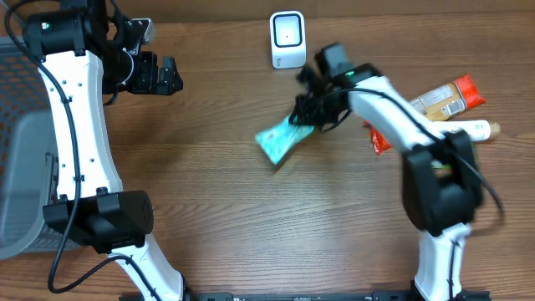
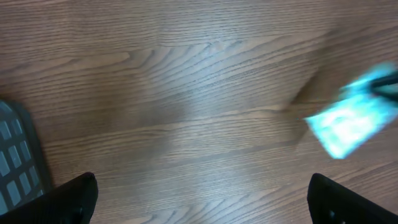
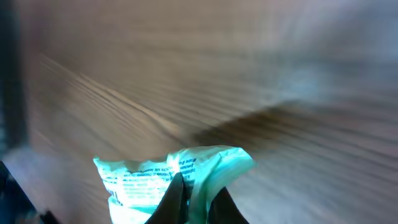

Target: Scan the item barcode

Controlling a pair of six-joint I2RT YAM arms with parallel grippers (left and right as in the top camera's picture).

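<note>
Soft, even light covers the bench point(image 1: 217, 217) in the mostly sharp overhead view. The right wrist view is smeared by motion blur. The teal packet point(image 2: 348, 127) looks streaked and overbright, with a diffuse dark shadow beside it.

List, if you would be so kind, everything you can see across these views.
packet: one, teal, mid-table, gripped at one end
scanner: one, white, far side, centre
snack bar: one, orange, right side
tube: one, white, beside the snack bar
red item: one, mostly hidden under the right arm
basket: one, grey, left edge
table: one, brown wood
left pincer: black, open, far left, holding nothing
right pincer: black, shut on the packet
</note>
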